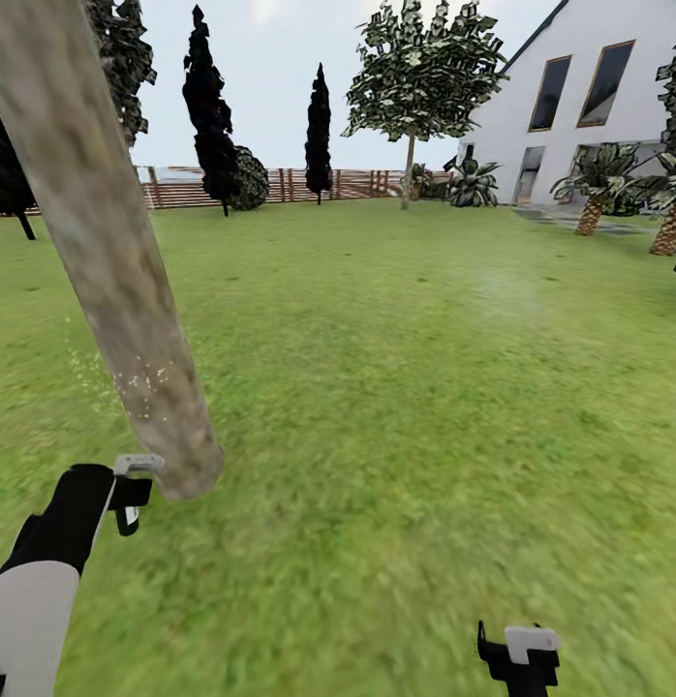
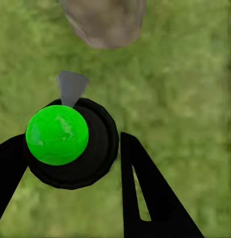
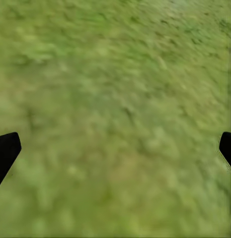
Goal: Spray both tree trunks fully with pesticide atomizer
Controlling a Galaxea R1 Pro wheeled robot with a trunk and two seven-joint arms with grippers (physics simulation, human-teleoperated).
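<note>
Head view; left gripper (image 1: 130, 494) holds atomizer (image 2: 70, 144); trunk (image 1: 106, 252) speckled white

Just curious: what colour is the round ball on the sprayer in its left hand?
Bright green ball, on a black body; the left wrist view shows it best.

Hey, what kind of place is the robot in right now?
Most likely a fenced home garden. A wide grass lawn runs back to a brown slatted wooden fence, a white house stands to the right, and a thick leaning tree trunk rises close in front of the robot.
</note>
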